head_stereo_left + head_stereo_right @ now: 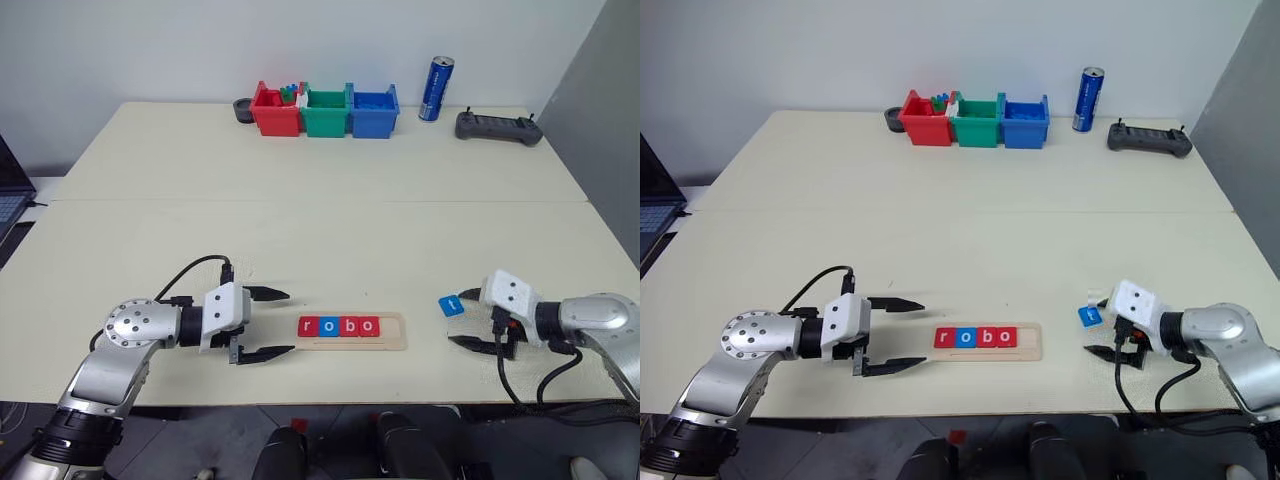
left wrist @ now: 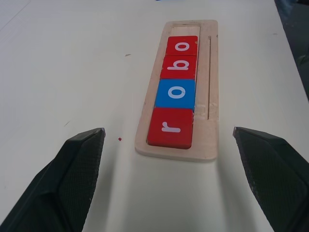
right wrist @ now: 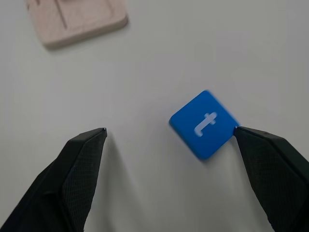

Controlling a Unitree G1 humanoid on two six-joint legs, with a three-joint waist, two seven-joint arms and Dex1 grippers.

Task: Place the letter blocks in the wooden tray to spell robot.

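Right gripper (image 3: 169,133) is spread wide over the table (image 1: 300,220), nothing in it. The blue t block (image 3: 203,124) lies flat between the fingers, one corner right at one fingertip (image 3: 248,135), maybe touching, can't tell for sure. Left gripper (image 1: 275,323) is just as wide and empty, pointing at the near end of the wooden tray (image 1: 392,345). In the tray sit four blocks: red r (image 2: 170,127), blue o (image 2: 175,93), red b (image 2: 178,67), red o (image 2: 182,46), with the far slot bare. The head views add stuff at the back: three plastic bins (image 1: 325,110), a blue can (image 1: 436,88) and a black controller (image 1: 499,127).
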